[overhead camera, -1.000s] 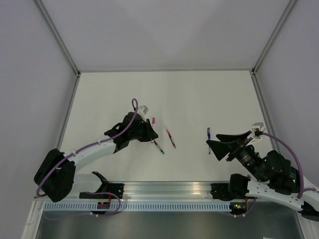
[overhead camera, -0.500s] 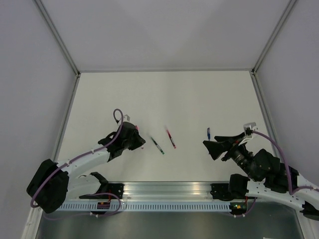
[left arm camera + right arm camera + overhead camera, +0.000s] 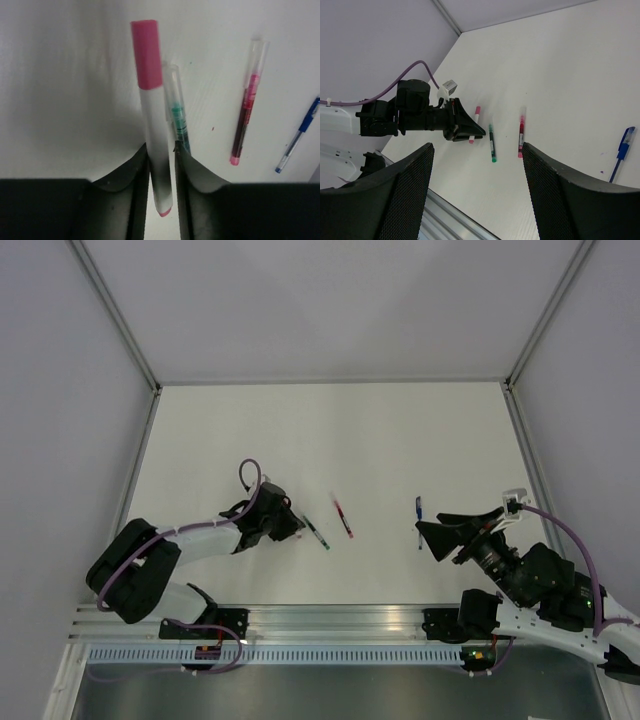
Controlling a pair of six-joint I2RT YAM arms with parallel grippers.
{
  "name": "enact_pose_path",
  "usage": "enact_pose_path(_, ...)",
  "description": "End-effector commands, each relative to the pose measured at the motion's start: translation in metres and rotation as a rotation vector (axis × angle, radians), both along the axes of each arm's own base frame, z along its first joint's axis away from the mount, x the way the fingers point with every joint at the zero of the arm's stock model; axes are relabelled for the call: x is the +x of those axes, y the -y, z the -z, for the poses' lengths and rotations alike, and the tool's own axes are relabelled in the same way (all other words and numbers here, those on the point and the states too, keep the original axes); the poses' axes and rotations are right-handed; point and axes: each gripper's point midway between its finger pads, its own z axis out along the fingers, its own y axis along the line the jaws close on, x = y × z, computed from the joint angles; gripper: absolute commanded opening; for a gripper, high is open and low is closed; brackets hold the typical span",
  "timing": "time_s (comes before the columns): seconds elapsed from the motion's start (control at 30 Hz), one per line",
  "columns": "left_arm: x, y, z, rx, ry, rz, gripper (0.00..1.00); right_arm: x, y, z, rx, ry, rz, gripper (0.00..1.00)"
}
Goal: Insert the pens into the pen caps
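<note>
four pens (image 3: 152,125), one in left end effector (image 3: 161,146)

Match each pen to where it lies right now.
Pens:
1. white pen with pink cap
2. clear pen with green ink
3. clear pen with red ink
4. blue pen

Places:
a. farthest from the left fingers
b. between those fingers
c. just beside those fingers, outside them
d. between the green-ink pen and the blue pen

Pairs: 1-b; 2-c; 3-d; 4-a
</note>
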Motion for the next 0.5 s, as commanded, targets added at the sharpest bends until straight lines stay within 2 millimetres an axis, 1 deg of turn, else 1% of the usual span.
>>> enact_pose_path(0.0,-0.006,0.005,0.013,0.0,-0.054,0.004,0.35,0.002,0.003,-0.002,-0.004,0.0,0.016,0.78)
enact_pose_path(0.03,-0.007,0.005,0.013,0.003,-0.054,0.008,0.44,0.002,0.003,-0.001,-0.005,0.001,0.016,0.78)
enact_pose_path(0.07,-0.008,0.005,0.013,0.006,-0.056,0.008,0.47,0.002,0.004,-0.001,-0.005,0.001,0.021,0.78)
enact_pose_path(0.17,-0.007,0.003,0.007,0.013,-0.042,0.006,0.52,0.003,0.004,0.0,-0.012,0.0,0.024,0.79)
enact_pose_path(0.2,-0.01,-0.001,0.008,0.032,-0.052,0.001,0.53,0.003,0.004,-0.001,-0.011,0.001,0.022,0.78)
enact_pose_path(0.23,-0.01,-0.001,0.002,0.024,-0.04,0.0,0.54,0.003,0.004,-0.001,-0.008,0.0,0.024,0.78)
enact_pose_path(0.33,-0.01,-0.006,-0.009,0.035,-0.022,-0.003,0.58,0.004,0.005,0.0,-0.011,0.0,0.036,0.79)
enact_pose_path(0.4,-0.009,-0.009,-0.027,0.042,0.014,0.008,0.6,0.005,0.005,-0.001,-0.01,0.002,0.041,0.79)
enact_pose_path(0.43,-0.008,-0.01,-0.034,0.049,0.031,0.015,0.64,0.004,0.002,-0.001,-0.011,0.001,0.032,0.79)
enact_pose_path(0.47,-0.005,-0.011,-0.051,0.041,0.073,0.02,0.66,0.004,-0.002,0.002,-0.033,0.005,0.019,0.79)
